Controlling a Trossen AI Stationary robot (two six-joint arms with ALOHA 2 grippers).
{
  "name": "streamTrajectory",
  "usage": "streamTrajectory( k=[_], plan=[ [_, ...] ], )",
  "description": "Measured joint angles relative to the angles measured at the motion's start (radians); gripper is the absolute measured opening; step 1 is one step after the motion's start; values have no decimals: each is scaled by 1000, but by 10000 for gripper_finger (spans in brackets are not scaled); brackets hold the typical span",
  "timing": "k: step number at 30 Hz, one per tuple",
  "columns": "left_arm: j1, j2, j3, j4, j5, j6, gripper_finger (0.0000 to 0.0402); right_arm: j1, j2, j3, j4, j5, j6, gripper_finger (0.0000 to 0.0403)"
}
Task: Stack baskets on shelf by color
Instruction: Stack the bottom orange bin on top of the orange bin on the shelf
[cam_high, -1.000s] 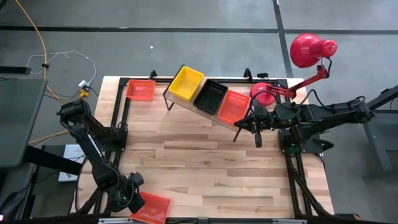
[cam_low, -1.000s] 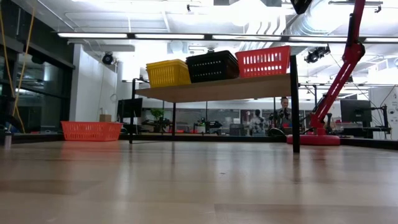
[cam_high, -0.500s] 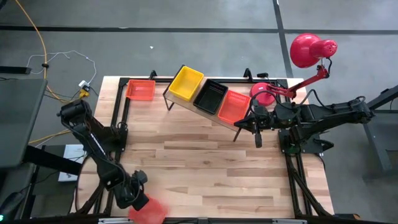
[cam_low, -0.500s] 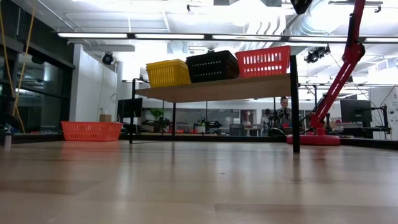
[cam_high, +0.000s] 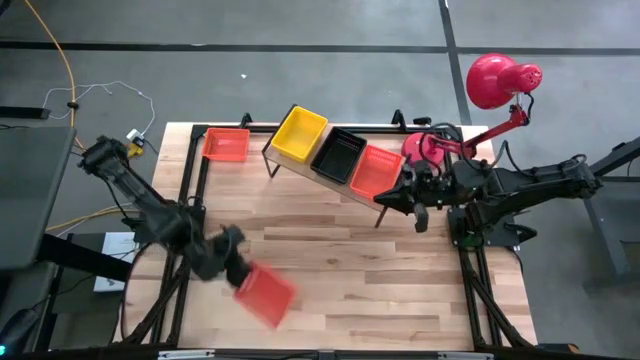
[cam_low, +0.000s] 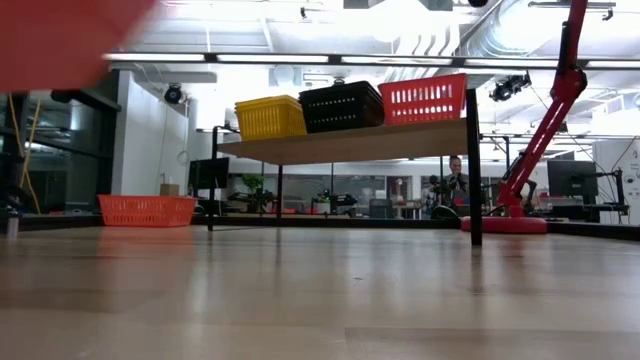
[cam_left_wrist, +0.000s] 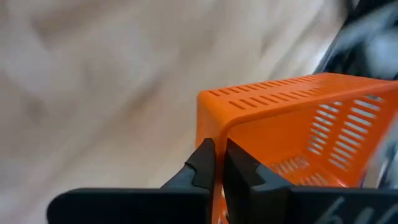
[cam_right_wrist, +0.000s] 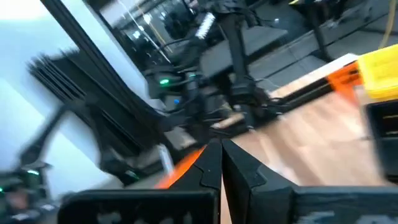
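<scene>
An orange-red basket (cam_high: 266, 292) hangs over the table's near left part, with my left gripper (cam_high: 240, 274) shut on it. In the low view it is a red blur (cam_low: 60, 35) at the top left. The shelf (cam_low: 350, 143) stands at the far side and carries a yellow basket (cam_high: 300, 133), a black basket (cam_high: 338, 155) and an orange-red basket (cam_high: 375, 170) side by side. Another orange-red basket (cam_high: 227, 145) rests on the table at the far left. My right gripper (cam_high: 388, 203) is shut and holds nothing, beside the shelf's right end. My left gripper pinches the basket's end wall at its rim (cam_left_wrist: 214, 127), with one finger (cam_left_wrist: 200, 165) outside the wall and the other (cam_left_wrist: 242, 168) inside the basket. The basket is lifted clear of the table and stretches away beyond the fingers, tilted.
A red desk lamp (cam_high: 490, 82) stands at the far right corner, its base (cam_high: 425, 148) close to the shelf's right end. Bare planks (cam_high: 340, 270) lie between the shelf and the table's near edge. People show in the room beyond the table (cam_low: 456, 172).
My left gripper has taken hold of the orange-red basket at the table's near left corner. It has lifted the basket clear and carried it up and toward the table's middle. The basket has turned about and now hangs tilted.
</scene>
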Motion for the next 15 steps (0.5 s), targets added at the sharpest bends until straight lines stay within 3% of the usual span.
streamTrajectory(
  k=[5,8,12,15],
  plan=[
    [120,-67,0,7,-251,-2,1,48,68,11,7,-25,125,0],
    [169,-51,0,36,-336,-20,1,90,141,75,-80,-24,130,0],
    [229,19,0,79,-392,-23,0,124,260,239,-312,5,94,4],
    [270,79,0,113,-431,-28,0,126,363,371,-561,61,95,31]
  ],
)
